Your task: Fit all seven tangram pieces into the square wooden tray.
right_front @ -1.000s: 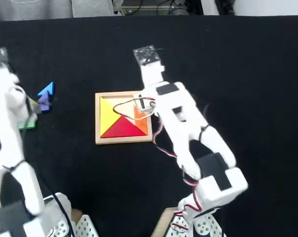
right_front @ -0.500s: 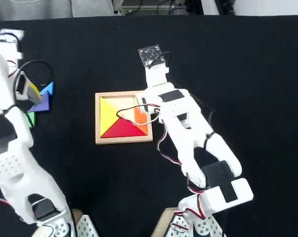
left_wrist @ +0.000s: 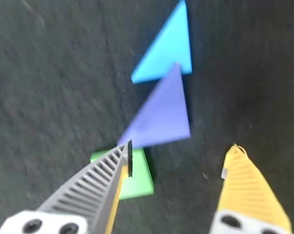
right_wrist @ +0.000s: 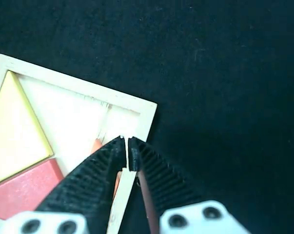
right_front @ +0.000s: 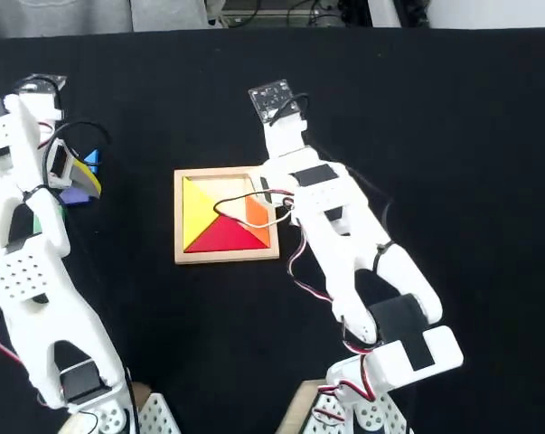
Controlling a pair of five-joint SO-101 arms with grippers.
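- The left gripper [left_wrist: 181, 147], jaws apart, hangs over the purple wooden triangle [left_wrist: 161, 114]. This is crowded against the light-blue wooden triangle [left_wrist: 168, 48] and the green wooden piece [left_wrist: 134, 178], so closing may drag a neighbour.
- The right gripper [right_wrist: 126, 141], tips pressed together, sits at the rim of the square wooden tray [right_wrist: 78, 85], by the orange wooden triangle [right_front: 258, 215]. A push could shift the tray.
- The left gripper has swung in over the loose pieces; the right has barely moved.

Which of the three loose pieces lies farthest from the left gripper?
The light blue triangle. The purple triangle sits between it and the green piece, which lies right at a fingertip of the left gripper.
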